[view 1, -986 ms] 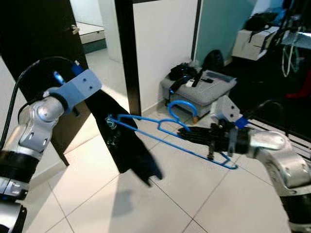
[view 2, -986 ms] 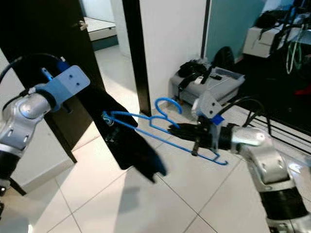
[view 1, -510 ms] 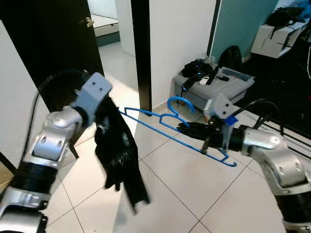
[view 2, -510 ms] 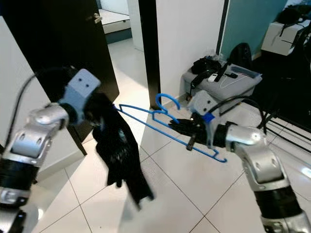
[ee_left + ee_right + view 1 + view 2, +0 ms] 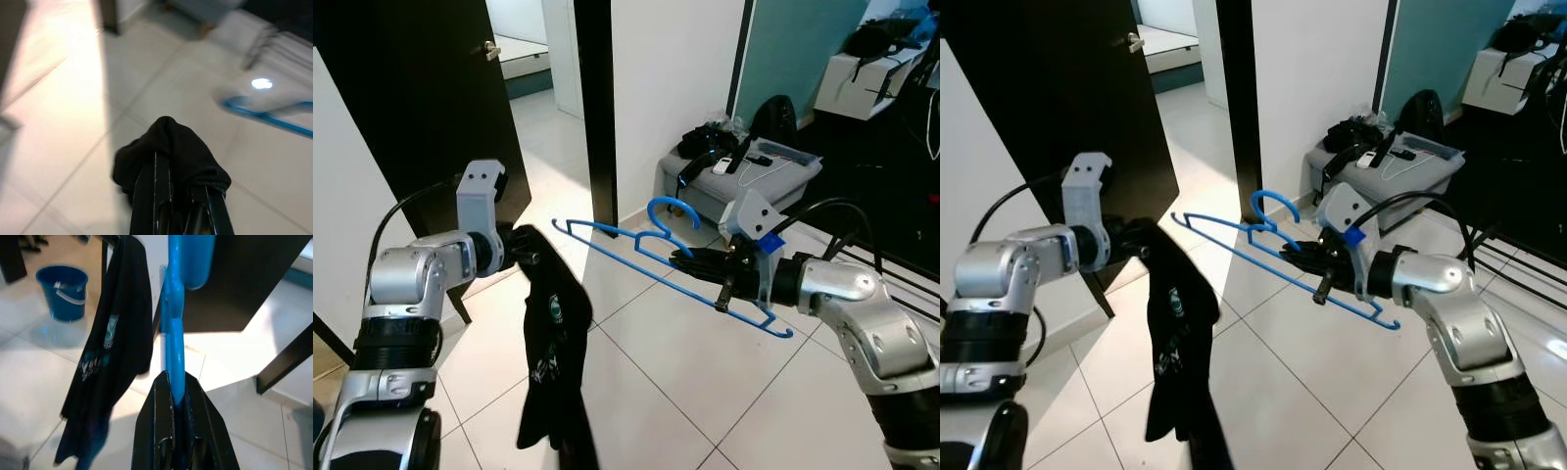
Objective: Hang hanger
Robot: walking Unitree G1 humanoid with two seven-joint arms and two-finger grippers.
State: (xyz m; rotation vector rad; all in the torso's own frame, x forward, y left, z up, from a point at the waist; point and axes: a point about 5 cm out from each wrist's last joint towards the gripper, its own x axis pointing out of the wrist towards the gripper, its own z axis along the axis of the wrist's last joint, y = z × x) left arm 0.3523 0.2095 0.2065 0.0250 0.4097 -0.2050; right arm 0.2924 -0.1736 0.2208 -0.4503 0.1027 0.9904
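Lowered now, left pincer grips the hanging black shirt; right pincer clamps the blue hanger.

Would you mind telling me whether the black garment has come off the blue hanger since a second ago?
No. The black garment now hangs straight down from the left tool, apart from the blue hanger, whose tip had only been in front of it.

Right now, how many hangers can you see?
1. A blue plastic hanger is pinched in the right gripper, held out upright above the tiled floor, apart from the black T-shirt dangling from the left gripper. Others may be hidden.
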